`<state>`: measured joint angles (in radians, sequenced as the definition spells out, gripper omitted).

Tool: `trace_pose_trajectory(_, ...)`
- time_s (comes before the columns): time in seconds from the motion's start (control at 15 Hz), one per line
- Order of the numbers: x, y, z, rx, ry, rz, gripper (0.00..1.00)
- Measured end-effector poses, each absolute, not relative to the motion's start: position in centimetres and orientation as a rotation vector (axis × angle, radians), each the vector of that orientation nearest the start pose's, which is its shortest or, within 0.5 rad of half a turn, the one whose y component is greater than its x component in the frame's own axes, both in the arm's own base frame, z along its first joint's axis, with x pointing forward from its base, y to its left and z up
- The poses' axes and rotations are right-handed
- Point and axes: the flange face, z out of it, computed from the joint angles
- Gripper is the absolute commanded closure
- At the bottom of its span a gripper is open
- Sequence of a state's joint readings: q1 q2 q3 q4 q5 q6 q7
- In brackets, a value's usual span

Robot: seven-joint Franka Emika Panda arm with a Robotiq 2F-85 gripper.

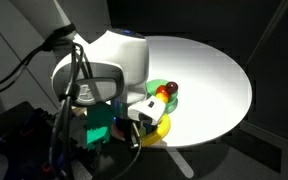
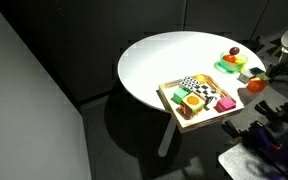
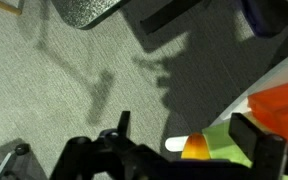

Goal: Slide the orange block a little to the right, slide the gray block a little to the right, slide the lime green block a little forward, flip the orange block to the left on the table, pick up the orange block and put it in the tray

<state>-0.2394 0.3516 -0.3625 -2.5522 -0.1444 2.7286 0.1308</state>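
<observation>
Orange block outside the tray, job unfinished.
The orange block [image 3: 284, 105] sat at the tabletop's [image 2: 164, 55] edge beside the arm, well apart from the tray [image 2: 169, 103] at another edge. By my reading the final drop was not yet done, and whether any slide or the flip was finished could not be judged. The tool [image 3: 189, 140] hung past that edge over the floor, jaws seemingly spread with nothing gripped. The gray and lime green blocks could be picked out near the orange one.
</observation>
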Motion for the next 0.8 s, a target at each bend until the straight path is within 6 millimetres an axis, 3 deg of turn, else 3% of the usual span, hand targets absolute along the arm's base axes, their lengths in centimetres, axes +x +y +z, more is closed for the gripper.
trace_pose_trajectory(0.8, 37.0, -24.9, 12.8, -3.159, 0.848, 0.258, 0.00)
